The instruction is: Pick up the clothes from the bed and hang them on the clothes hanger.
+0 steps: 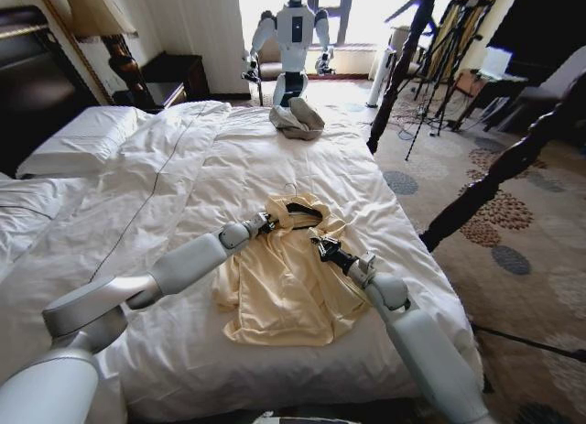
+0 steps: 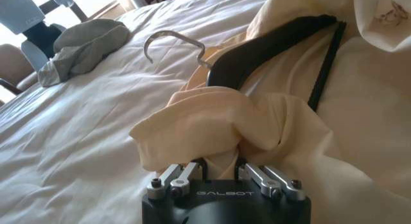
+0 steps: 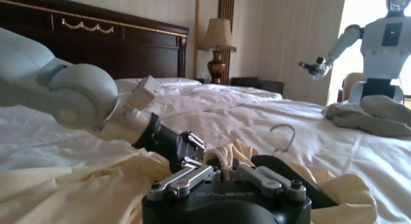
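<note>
Now I'm threading the hanger (image 2: 270, 46) into the top (image 1: 284, 277): left gripper (image 2: 222, 168) clamped on fabric, right gripper (image 3: 224, 173) seemingly pinching too; next, pull cloth over the shoulder.

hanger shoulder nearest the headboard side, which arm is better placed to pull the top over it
Left, probably. The left gripper is shut on a bunch of the cream top beside that end of the hanger. The right gripper holds fabric at the other side.

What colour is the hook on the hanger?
Silvery metal; the hook shows best in the left wrist view, above the black hanger.
</note>
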`<state>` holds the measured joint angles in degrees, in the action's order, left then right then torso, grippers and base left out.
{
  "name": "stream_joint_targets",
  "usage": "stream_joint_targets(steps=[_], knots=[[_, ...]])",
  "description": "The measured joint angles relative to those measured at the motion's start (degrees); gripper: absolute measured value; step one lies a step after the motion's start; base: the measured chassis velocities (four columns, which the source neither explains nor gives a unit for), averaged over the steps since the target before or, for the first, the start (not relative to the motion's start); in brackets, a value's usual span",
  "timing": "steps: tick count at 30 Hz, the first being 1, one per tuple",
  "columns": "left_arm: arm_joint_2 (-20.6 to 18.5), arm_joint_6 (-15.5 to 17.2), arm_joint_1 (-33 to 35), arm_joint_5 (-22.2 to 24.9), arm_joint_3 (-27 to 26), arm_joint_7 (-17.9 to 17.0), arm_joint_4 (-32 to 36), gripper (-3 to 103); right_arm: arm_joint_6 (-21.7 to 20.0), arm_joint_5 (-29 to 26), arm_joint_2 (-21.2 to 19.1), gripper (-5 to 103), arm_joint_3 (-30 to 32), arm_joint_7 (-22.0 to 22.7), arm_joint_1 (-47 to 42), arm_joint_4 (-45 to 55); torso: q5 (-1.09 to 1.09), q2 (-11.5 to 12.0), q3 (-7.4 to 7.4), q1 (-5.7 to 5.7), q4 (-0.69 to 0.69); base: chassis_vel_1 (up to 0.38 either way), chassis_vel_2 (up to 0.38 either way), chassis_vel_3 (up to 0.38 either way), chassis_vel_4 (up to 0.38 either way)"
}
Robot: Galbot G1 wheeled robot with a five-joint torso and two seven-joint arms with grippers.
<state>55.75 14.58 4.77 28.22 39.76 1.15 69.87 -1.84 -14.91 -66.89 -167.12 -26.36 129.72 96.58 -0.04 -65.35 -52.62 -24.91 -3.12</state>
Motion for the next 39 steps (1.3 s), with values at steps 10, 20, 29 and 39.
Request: stream_joint_targets(steps=[10,20,29,39], knots=[[0.8,-0.1,-0.8,0.4,1.6,-0.1,-0.8,23,5.8,7.5,-12.3,0,0.0,3.9,1.5,-6.2,-0.01,0.0,0.0,0.0,0.0,0.0,0.0,0.0,0.0],[0.5,-0.2,-1.0,0.8,2.6,-0.1,-1.1,23,6.8,10.3,-16.4,0,0.0,9.4,1.0,-8.8,-0.01,0.0,0.0,0.0,-0.01,0.0,0.0,0.0,0.0],[1.3,-0.4,-1.2,0.8,3.3,-0.1,-2.0,23,10.3,15.3,-21.6,0,0.0,14.9,0.3,-12.9,0.01,0.0,0.0,0.0,0.01,0.0,0.0,0.0,0.0],[1.4,-0.4,-1.1,0.8,3.6,-0.2,-2.3,23,14.9,19.1,-23.6,0,0.0,11.2,1.2,-17.8,0.01,0.0,0.0,0.0,0.0,0.0,0.0,0.0,0.0]])
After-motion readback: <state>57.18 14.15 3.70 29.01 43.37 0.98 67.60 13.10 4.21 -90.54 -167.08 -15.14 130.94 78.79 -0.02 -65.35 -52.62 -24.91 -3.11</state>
